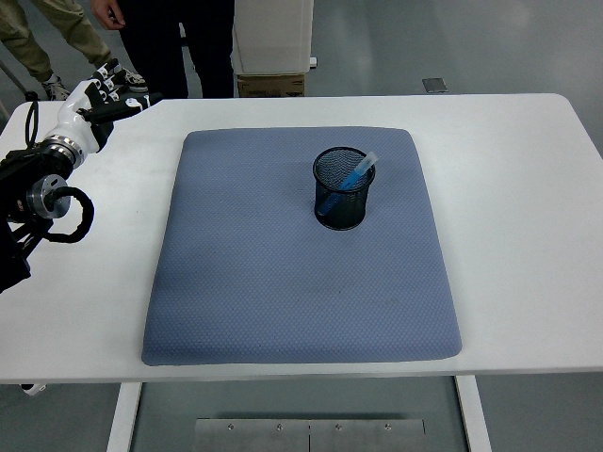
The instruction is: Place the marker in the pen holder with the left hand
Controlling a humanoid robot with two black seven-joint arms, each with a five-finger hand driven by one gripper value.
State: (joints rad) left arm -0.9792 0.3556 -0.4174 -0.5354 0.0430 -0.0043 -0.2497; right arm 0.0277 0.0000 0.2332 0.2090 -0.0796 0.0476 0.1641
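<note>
The marker (355, 173) is blue with a pale cap — it leans inside the black mesh pen holder (343, 188), which stands on the blue mat (283, 282) toward its far side. The left hand (97, 94) is far off at the desk (528, 235) corner — fingers loose, holding nothing.

One black mesh pen holder (343, 187) stands on one blue-grey mat (301, 273). One blue marker (354, 173) leans inside the pen holder. One white table (528, 207) lies beneath the mat. One robot hand, the left hand (96, 96), lies left of the mat. Two persons (141, 28) stand beyond the table.
</note>
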